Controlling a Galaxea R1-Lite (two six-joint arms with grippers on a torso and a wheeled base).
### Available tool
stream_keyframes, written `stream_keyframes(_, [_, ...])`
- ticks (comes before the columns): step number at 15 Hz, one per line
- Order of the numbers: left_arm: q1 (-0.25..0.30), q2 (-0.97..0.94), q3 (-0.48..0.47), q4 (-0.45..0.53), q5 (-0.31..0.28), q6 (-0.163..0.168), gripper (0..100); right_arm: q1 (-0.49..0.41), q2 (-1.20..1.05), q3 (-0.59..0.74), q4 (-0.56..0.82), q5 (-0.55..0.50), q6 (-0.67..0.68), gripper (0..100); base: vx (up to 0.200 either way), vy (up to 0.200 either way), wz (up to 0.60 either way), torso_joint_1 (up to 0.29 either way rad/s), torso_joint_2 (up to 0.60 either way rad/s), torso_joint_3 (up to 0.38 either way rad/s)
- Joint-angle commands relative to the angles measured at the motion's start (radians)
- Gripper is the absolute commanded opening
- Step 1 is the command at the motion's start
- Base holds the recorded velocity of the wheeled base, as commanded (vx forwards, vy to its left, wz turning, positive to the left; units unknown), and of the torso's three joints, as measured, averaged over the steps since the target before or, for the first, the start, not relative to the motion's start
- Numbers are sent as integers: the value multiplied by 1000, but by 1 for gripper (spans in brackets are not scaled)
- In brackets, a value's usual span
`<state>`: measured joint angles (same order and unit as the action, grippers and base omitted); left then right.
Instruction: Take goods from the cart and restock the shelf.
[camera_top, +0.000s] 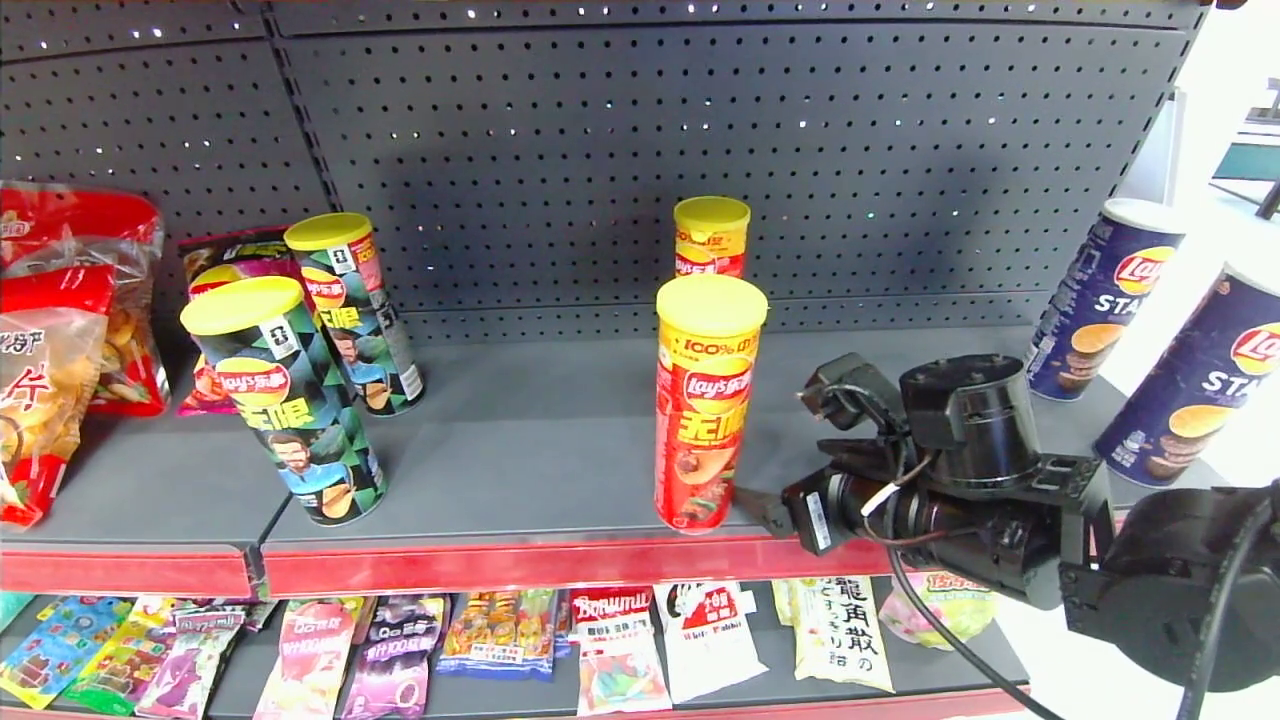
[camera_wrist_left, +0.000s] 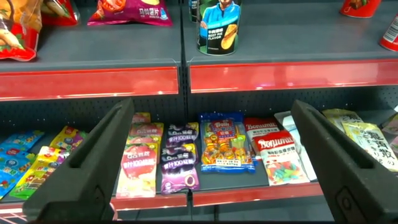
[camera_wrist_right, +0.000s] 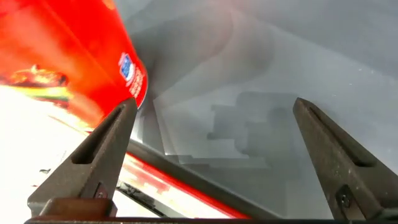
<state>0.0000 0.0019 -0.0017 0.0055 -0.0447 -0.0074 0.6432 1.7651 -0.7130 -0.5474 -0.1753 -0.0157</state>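
A red chips can (camera_top: 705, 400) with a yellow lid stands upright near the front edge of the grey shelf (camera_top: 540, 440). My right gripper (camera_top: 790, 485) is just to its right at the can's base, open, with nothing between its fingers. In the right wrist view the red can (camera_wrist_right: 68, 56) lies outside the gap of the right gripper (camera_wrist_right: 214, 106), close beside one finger (camera_wrist_right: 106, 149). A second red can (camera_top: 710, 237) stands behind at the back panel. My left gripper (camera_wrist_left: 211, 106) is open and faces the lower shelf of candy bags (camera_wrist_left: 227, 143).
Two dark green cans (camera_top: 290, 400) (camera_top: 355, 310) stand at the shelf's left, with snack bags (camera_top: 60, 330) beyond them. Two blue cans (camera_top: 1100, 300) (camera_top: 1190, 380) stand at the right end. Bare shelf lies between the green cans and the red one.
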Motion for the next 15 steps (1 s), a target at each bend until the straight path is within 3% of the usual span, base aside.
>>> stream_keyframes(1, [0, 0, 0, 1, 0, 0, 100, 6, -7, -2, 0, 0, 0, 100, 0, 0, 0, 0, 0, 0])
stream_keyframes(6, [0, 0, 0, 1, 0, 0, 100, 18, -27, 21, 0, 0, 0, 100, 0, 0, 0, 0, 0, 0])
stream_keyframes(9, [0, 0, 0, 1, 0, 0, 100, -27, -145, 87, 0, 59, -1, 100, 0, 0, 0, 0, 0, 0])
stream_keyframes(11, [0, 0, 0, 1, 0, 0, 100, -106, -205, 87, -5, 260, -16, 100, 0, 0, 0, 0, 0, 0])
stream_keyframes(12, [0, 0, 0, 1, 0, 0, 100, -112, -208, 87, -6, 280, -20, 100, 0, 0, 0, 0, 0, 0])
stream_keyframes(14, [0, 0, 0, 1, 0, 0, 100, -252, -207, 66, -48, 794, -156, 100, 0, 0, 0, 0, 0, 0])
stream_keyframes(15, [0, 0, 0, 1, 0, 0, 100, -260, -188, 46, -46, 847, -184, 100, 0, 0, 0, 0, 0, 0])
